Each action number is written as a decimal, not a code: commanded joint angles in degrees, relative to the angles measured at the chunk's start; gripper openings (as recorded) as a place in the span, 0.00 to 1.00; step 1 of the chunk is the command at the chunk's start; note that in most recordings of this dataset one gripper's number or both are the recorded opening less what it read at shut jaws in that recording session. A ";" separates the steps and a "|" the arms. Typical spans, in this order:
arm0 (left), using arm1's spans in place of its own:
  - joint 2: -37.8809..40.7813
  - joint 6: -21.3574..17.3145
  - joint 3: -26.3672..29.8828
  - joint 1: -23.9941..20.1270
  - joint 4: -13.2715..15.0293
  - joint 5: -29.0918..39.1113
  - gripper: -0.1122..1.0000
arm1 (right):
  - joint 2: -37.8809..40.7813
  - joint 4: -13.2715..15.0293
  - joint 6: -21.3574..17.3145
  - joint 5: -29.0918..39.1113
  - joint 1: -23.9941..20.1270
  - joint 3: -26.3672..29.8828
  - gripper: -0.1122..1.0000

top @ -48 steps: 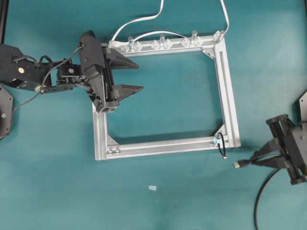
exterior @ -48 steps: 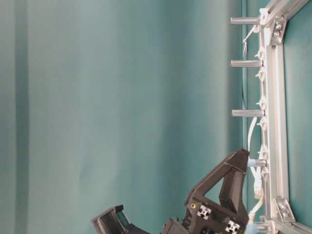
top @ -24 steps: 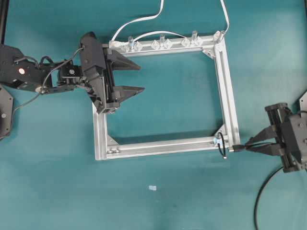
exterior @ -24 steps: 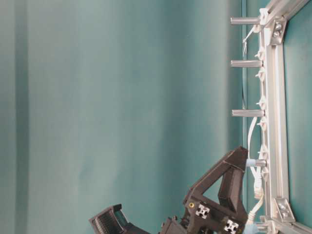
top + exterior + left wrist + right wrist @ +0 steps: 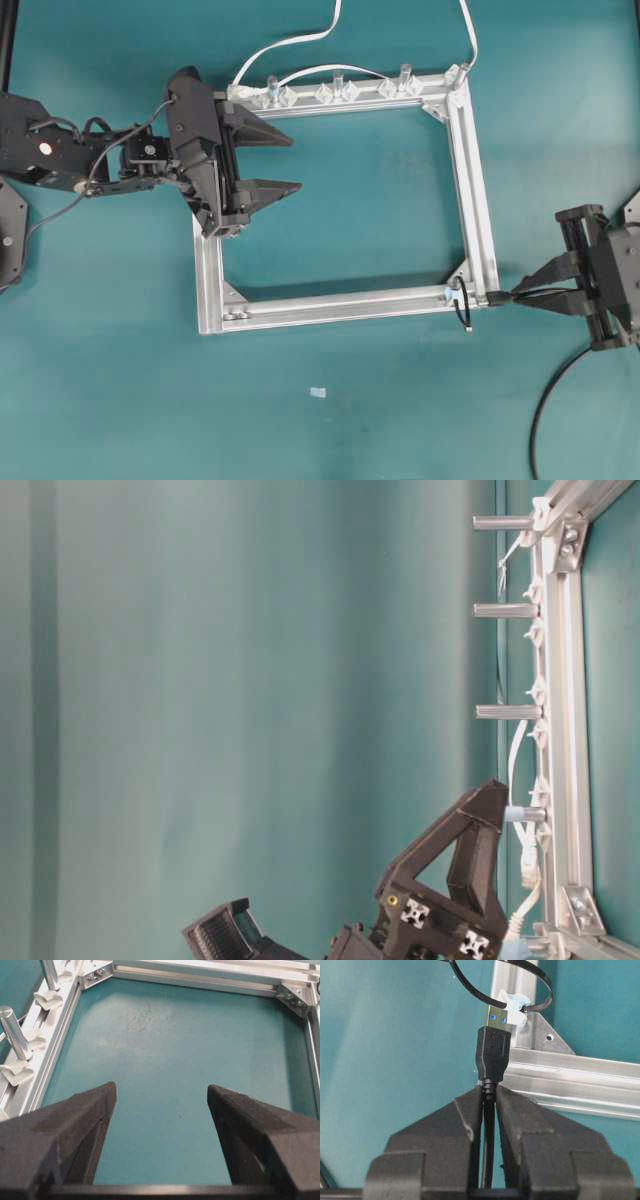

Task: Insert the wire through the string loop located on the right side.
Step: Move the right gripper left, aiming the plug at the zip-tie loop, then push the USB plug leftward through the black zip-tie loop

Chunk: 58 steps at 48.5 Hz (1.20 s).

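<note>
Overhead: right gripper [image 5: 522,296] is clamped on the wire [image 5: 545,405] just behind the plug, tip sitting right at the lower right corner of the aluminium frame [image 5: 474,180], just beside the string loop [image 5: 463,305] but not thru it afaict. Rest of the black cable trails off toward the bottom edge. Left gripper [image 5: 283,162] hangs over the frame's left side w/ jaws wide apart, holding nothing.

Table-level: only the left arm and the frame's far rail with its metal posts [image 5: 505,610] show, plus teal everywhere. Loop and plug not in view here.

Left wrist: fingers [image 5: 82,1110] spread, nothing between them, bare teal mat [image 5: 170,1075] inside the frame.

Right wrist: best view. USB plug [image 5: 493,1052] points at the loop [image 5: 470,987], metal tip near a white clip [image 5: 512,1002].

Handling, imo: plug is rigid and light, cable behind it floppy, so gripping close to the plug like this is the way. Cord loop is soft and will prob get shoved aside if nudged.

Surface is a flat teal mat, lots of room around the corner.
</note>
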State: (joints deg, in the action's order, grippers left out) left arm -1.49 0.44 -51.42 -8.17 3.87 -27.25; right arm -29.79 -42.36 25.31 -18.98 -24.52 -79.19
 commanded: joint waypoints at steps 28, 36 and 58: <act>-1.49 0.00 1.23 0.18 -0.18 -0.26 0.77 | -0.18 0.26 0.09 -0.44 1.14 0.44 0.20; -1.49 0.00 1.23 0.18 -0.18 -0.26 0.77 | -0.18 0.09 0.09 -0.44 1.14 0.44 0.20; -1.49 -0.09 1.49 0.26 -0.18 -0.26 0.77 | -0.18 0.26 0.18 -0.44 1.05 0.62 0.20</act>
State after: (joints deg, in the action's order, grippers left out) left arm -1.49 0.44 -51.06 -8.09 3.87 -27.25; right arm -29.79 -42.36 25.40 -18.98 -23.55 -79.19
